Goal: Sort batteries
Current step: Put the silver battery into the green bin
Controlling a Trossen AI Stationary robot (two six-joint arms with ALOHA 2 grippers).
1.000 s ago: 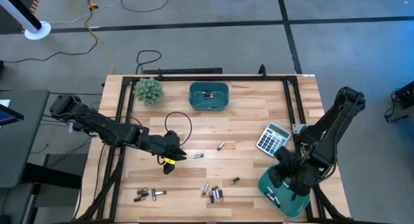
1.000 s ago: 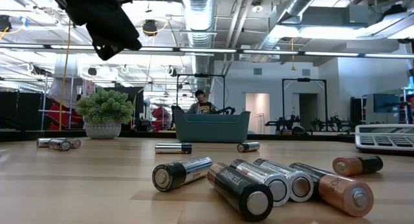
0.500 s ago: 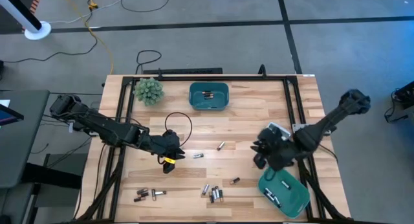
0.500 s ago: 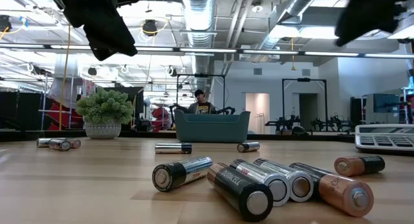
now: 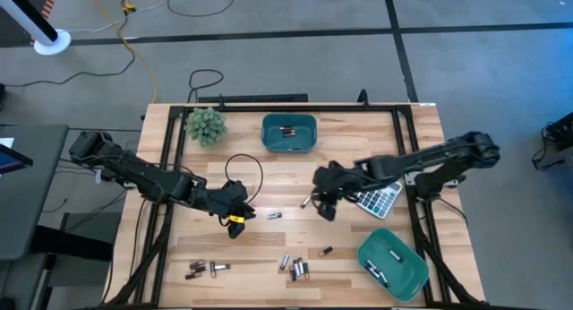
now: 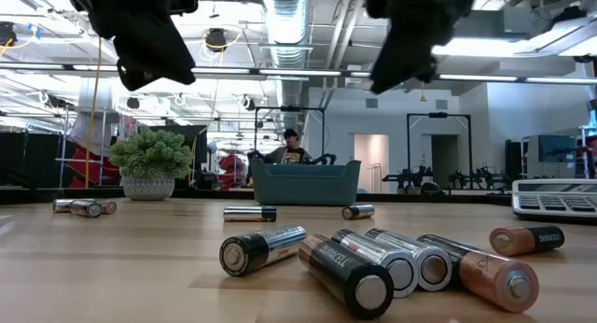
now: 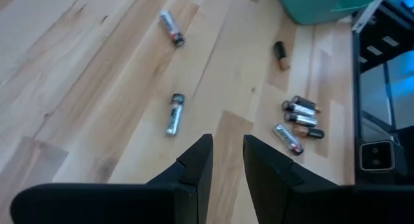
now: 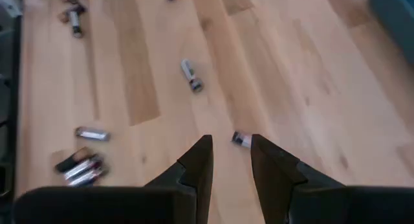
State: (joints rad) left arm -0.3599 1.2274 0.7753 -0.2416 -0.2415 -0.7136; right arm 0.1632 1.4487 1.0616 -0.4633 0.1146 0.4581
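From my overhead feed I read the table (image 5: pixel 358 158) left to right. My left gripper (image 5: pixel 235 222) hangs over the left-centre of the wood, its fingers (image 7: pixel 194 166) parted a little with only bare table showing in the gap and nothing held; from its wrist camera, one battery (image 7: pixel 174 114) lies just ahead of the tips. A small potted plant (image 5: pixel 205 125) stands near the far left corner. Along the near edge lie several batteries in a cluster (image 5: pixel 206 270), and further right a tighter group of cells (image 5: pixel 295 267) with one stray battery (image 5: pixel 325 251) beside it. A teal bin (image 5: pixel 289 133) sits at the far middle with a few cells inside. Near the centre, a single battery (image 5: pixel 273 216) lies between the two grippers, and another (image 5: pixel 306 202) lies right next to my right gripper (image 5: pixel 325 207), which is stretched in over the middle of the table. Its fingers (image 8: pixel 197 162) also stand slightly apart, empty, with that cell (image 8: pixel 240 140) showing just beyond the tips. The calculator (image 5: pixel 380 198) lies under the right arm, and a second teal bin (image 5: pixel 394 265) rests at the near right corner holding a couple of batteries.
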